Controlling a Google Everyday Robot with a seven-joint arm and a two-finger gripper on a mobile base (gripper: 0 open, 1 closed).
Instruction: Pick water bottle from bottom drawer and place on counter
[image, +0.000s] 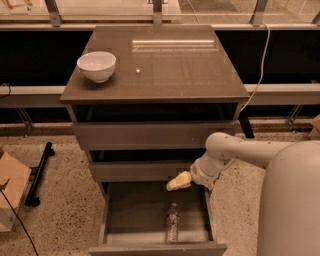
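The water bottle (172, 223) lies lengthwise in the open bottom drawer (131, 215), right of the middle and near its front. My gripper (173, 183) hangs over the back right part of the drawer, just above and behind the bottle and apart from it, with its tan fingertips pointing left. The arm reaches in from the right. The counter (170, 65) is the glossy top of the cabinet.
A white bowl (96, 65) stands on the counter's left side. The two upper drawers (145, 135) stick out a little. A cardboard box (10, 192) and a black stand (39, 172) lie on the floor at the left. A white cable (257, 75) hangs at the right.
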